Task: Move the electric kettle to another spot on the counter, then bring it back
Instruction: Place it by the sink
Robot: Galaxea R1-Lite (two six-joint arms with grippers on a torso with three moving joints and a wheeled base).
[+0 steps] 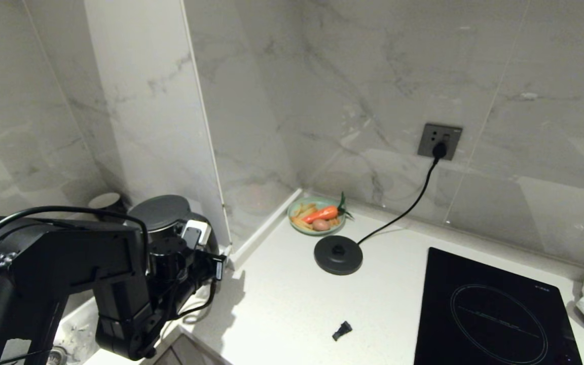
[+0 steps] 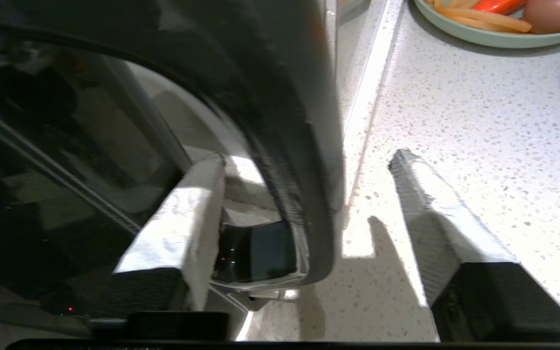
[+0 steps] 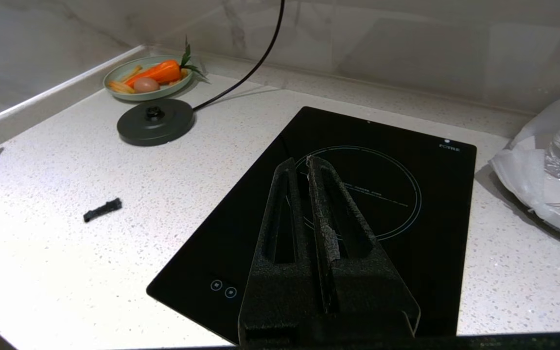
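Kettle (image 1: 162, 215) stands at the worktop's (image 1: 282, 294) far left corner; left tool (image 2: 304, 194) is spread, straddling its loop handle (image 2: 280, 160). Right tool (image 3: 304, 167), pressed together, hovers above the hob (image 3: 382, 194).

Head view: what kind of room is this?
Most likely a home kitchen: a white speckled counter with a built-in black induction hob, marble-look wall tiles with a power socket, and an electric kettle well to the left of its base disc.

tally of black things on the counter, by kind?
Kettle: 1
Base disc: 1
Hob: 1
Small black piece: 1
Total: 4
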